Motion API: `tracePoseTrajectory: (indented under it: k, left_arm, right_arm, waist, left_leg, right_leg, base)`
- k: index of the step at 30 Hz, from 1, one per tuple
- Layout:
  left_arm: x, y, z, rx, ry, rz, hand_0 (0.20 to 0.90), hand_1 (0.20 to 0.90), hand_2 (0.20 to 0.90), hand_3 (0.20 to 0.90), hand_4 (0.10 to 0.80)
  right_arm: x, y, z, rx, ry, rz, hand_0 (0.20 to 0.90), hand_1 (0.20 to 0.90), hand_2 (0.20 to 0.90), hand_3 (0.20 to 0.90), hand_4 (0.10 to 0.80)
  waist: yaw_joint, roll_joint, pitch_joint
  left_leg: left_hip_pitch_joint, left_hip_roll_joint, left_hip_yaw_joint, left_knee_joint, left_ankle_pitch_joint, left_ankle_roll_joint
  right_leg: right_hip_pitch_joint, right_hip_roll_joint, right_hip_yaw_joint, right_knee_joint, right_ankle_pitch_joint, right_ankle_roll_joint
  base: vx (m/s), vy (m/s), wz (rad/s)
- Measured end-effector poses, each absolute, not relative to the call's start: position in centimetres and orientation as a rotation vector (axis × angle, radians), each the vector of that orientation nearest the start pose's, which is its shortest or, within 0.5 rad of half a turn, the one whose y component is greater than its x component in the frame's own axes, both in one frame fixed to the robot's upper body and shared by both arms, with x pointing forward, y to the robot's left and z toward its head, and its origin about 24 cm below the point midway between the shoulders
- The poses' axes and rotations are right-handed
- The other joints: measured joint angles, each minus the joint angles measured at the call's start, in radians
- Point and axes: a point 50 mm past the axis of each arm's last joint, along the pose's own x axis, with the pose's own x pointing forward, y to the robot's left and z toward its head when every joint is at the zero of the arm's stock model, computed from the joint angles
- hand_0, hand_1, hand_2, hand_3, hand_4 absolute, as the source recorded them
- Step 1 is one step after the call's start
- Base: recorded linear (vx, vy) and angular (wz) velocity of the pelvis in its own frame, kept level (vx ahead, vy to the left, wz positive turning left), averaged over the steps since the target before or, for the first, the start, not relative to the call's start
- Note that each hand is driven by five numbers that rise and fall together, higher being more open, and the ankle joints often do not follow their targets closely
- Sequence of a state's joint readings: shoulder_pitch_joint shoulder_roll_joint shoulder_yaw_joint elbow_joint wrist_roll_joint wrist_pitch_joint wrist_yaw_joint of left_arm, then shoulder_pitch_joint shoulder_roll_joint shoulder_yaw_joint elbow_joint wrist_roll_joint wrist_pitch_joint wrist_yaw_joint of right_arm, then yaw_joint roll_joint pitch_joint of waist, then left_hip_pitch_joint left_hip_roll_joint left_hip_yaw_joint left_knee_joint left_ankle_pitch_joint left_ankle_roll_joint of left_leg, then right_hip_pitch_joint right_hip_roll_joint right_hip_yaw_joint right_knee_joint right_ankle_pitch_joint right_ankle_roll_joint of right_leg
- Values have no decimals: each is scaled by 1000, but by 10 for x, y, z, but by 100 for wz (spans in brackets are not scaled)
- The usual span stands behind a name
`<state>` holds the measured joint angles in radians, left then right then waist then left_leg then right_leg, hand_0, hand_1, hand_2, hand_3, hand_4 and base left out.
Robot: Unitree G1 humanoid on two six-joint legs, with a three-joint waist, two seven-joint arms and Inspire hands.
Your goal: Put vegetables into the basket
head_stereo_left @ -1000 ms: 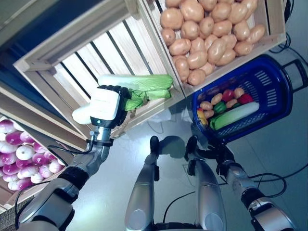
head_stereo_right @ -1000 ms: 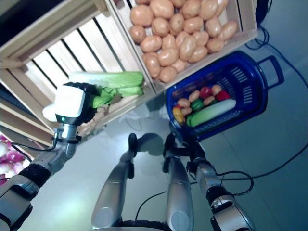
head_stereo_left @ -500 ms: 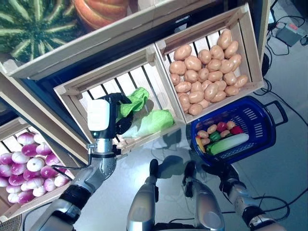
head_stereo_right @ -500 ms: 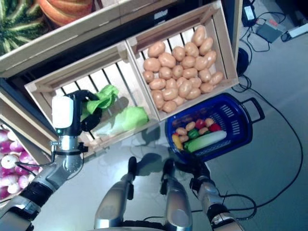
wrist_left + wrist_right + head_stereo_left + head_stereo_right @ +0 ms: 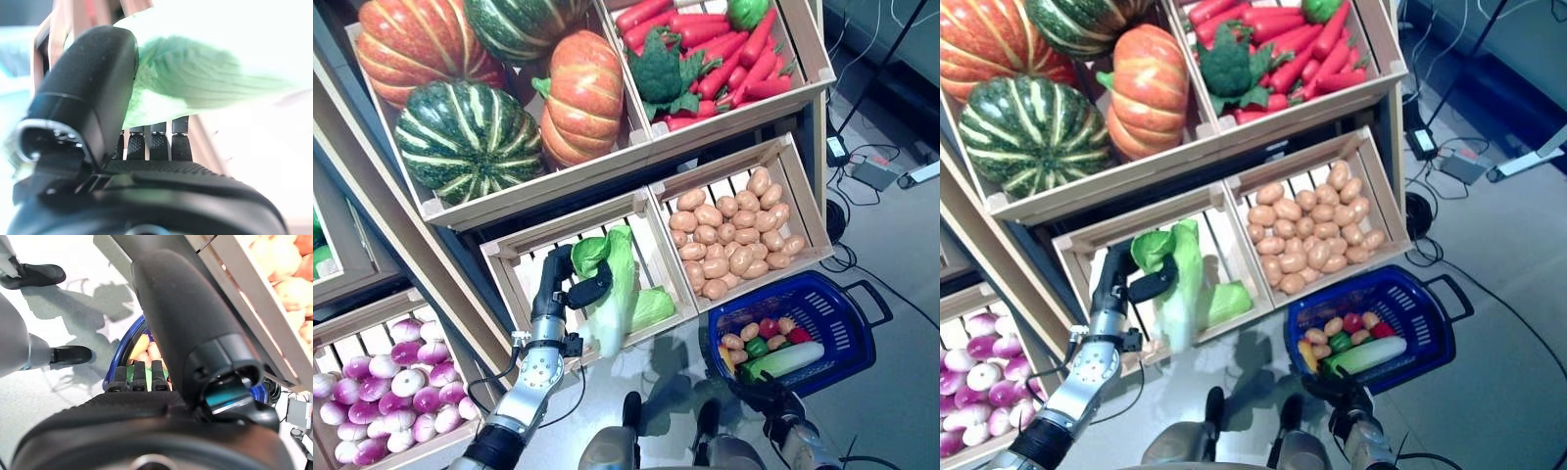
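My left hand is shut on a pale green cabbage, which hangs upright in front of the middle wooden crate. In the left wrist view the thumb and fingers wrap its leafy part. A second cabbage lies in that crate. The blue basket sits low on the right above the floor, holding a long green vegetable and several small red, green and tan ones. My right hand is at its near edge, fingers open over the blue rim.
A crate of potatoes sits right of the cabbage crate, just above the basket. Pumpkins and red vegetables with broccoli fill the shelf above. Purple-white bulbs lie lower left. Cables and a power strip are on the floor at right.
The camera has shifted, so the upper shelves now show. The cabbage in my left hand has turned from lying across the crate to hanging upright. The right hand stays at the basket.
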<state>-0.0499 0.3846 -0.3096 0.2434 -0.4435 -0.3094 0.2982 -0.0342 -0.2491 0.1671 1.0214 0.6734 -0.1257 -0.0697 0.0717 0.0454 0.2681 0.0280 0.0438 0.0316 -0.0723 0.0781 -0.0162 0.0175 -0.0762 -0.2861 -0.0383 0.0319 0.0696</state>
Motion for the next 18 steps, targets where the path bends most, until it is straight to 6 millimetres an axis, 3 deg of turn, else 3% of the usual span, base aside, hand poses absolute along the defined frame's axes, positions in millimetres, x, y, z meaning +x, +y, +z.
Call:
tracePoseTrajectory:
  k: [7, 13, 18]
  left_arm:
    - [246, 163, 3, -481, 137, -42, 300, 300, 300, 300, 400]
    - [249, 147, 21, -655, 126, -150, 300, 300, 300, 300, 400]
    - [249, 140, 30, -653, 111, -195, 300, 300, 300, 300, 400]
  right_arm:
    - [169, -212, -119, 306, 726, -316, 900, 900, 900, 900, 800]
    - [186, -203, -102, 337, 619, -266, 900, 900, 900, 900, 800]
    - [195, -193, -80, 385, 505, -187, 900, 900, 900, 900, 800]
  waist:
    - [-10, -36, -21]
    - [-31, -63, -37]
    - [-51, -70, -41]
  left_leg:
    - [25, -1, 6, -4, -3, 4]
    - [47, -1, 27, -8, -5, 8]
    - [60, -2, 34, -12, -8, 11]
  right_leg:
    - [22, 1, 6, -11, 7, 1]
    - [34, 1, 22, -11, 9, 2]
    - [40, 0, 33, -12, 11, 4]
  base:
    - [53, 8, -4]
    - [35, 8, -7]
    - [8, 2, -8]
